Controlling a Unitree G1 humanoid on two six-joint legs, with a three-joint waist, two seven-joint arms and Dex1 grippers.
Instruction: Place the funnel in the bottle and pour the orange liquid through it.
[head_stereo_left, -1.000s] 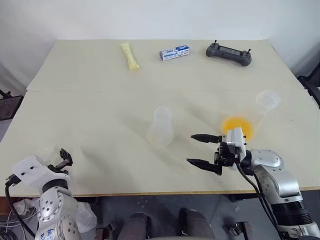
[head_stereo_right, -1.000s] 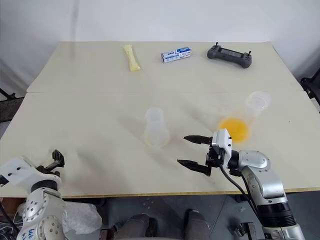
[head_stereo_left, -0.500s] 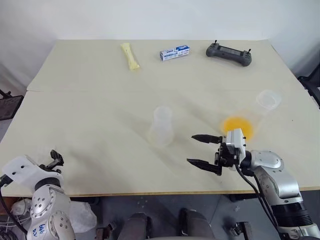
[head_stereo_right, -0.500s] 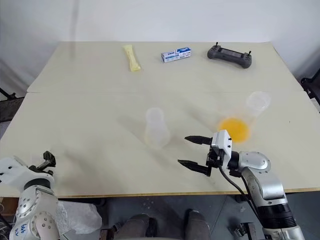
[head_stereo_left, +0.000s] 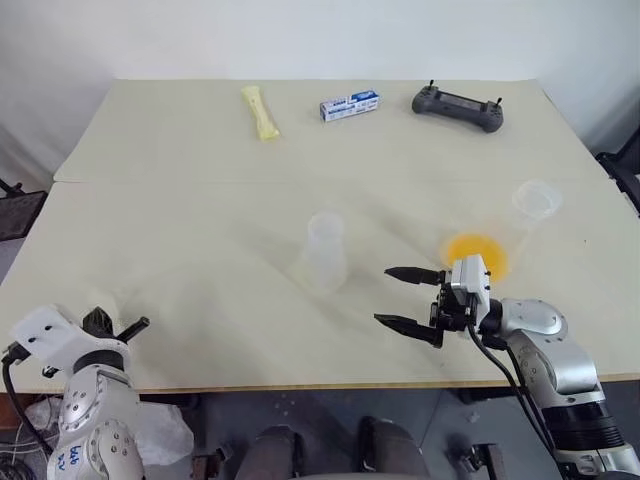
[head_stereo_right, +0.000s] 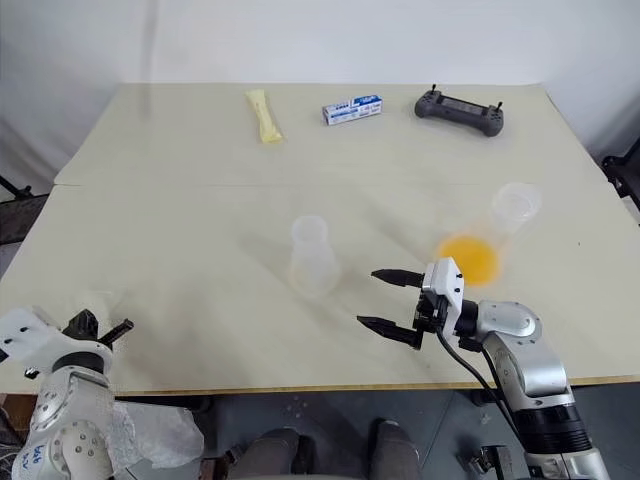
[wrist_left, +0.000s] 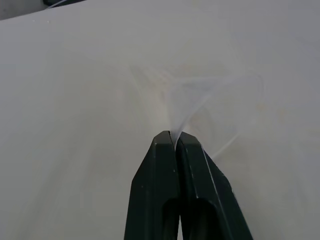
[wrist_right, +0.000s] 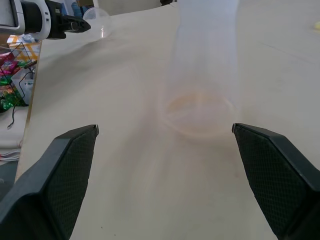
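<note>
The bottle (head_stereo_left: 325, 252) stands mid-table (head_stereo_left: 180, 220). Left of it, at the near edge, the left end effector (head_stereo_left: 138, 325) is clenched on the funnel (wrist_left: 192, 97). Right of it, the right end effector (head_stereo_left: 408, 297) gapes empty toward it.

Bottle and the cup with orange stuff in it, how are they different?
The bottle has a wide bottom that narrows to a thinner neck, while the cup has a wide open mouth. The bottle looks empty, but the cup holds orange liquid at its bottom. The bottle is near the middle, and the cup is farther right. Both are clear and see-through.
</note>
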